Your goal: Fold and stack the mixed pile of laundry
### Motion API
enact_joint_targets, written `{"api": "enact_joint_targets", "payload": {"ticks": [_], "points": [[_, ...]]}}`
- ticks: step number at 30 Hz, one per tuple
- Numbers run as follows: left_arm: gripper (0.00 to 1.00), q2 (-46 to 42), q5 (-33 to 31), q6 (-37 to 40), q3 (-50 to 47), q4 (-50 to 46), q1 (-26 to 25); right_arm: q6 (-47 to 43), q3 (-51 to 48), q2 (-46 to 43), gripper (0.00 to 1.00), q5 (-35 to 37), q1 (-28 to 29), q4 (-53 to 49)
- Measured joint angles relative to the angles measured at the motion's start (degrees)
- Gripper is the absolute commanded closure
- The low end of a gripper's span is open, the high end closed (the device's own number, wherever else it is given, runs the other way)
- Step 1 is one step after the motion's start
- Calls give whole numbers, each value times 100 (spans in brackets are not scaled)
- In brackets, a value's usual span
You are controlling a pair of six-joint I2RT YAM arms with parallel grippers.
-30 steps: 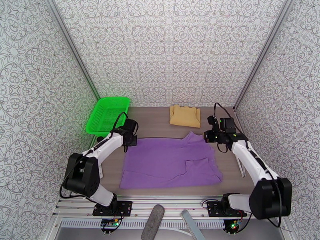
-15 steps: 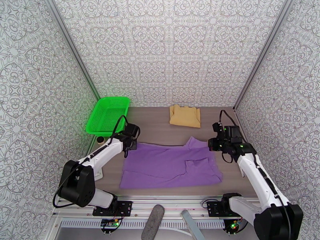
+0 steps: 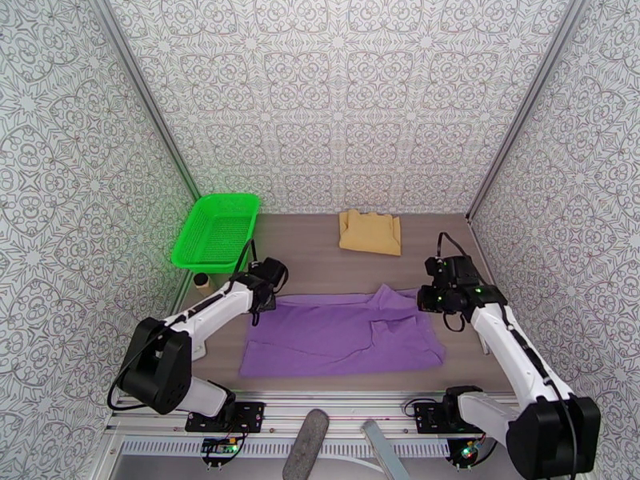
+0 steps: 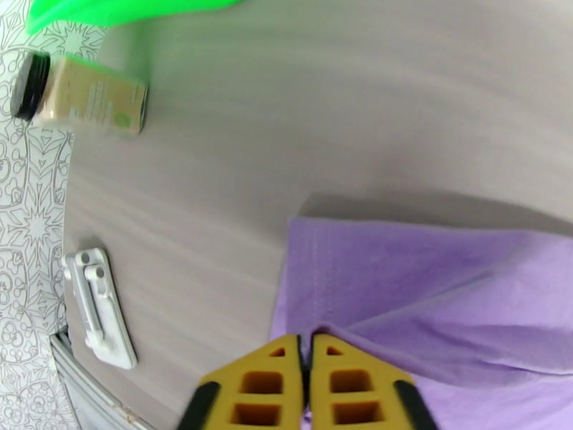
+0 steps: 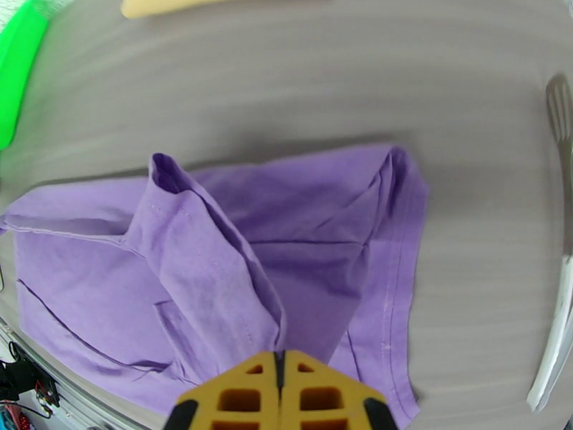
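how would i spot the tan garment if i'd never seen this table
Look along the far edge of the table, under the patterned back wall. Right of the green basket lies the tan garment, folded into a small flat block. Unlike the purple shirt spread wide on the near half, it is mustard-coloured and compact.

The left end effector (image 4: 308, 343) and right end effector (image 5: 279, 357) have dragged the purple T-shirt's (image 3: 336, 339) far edge nearer.
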Motion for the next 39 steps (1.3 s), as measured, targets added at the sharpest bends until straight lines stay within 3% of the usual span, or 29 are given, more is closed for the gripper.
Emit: {"api": "enact_joint_targets", "payload": {"ticks": [3, 6, 14, 17, 22, 29, 35, 39], "points": [[54, 26, -44, -234, -98, -98, 0, 107, 0, 210, 88, 72, 0, -153], [54, 66, -85, -487, -221, -223, -22, 227, 0, 365, 77, 192, 0, -348], [52, -247, -286, -1069, -280, -778, -190, 367, 79, 367, 64, 306, 0, -905], [52, -570, -284, -1093, -188, -927, -175, 385, 267, 297, 64, 269, 0, -992], [62, -579, -98, -935, 118, -914, 175, 487, 612, 452, 63, -55, 46, -785], [70, 13, 669, -498, 151, -442, 815, 723, 1128, 1803, 62, -385, 654, -107], [75, 634, 1233, -188, 391, -72, 881, 901, 1840, 2920, 64, -387, 1134, 387], [75, 802, 1360, -66, 415, 61, 887, 994, 1934, 3296, 70, -323, 1198, 634]]}}
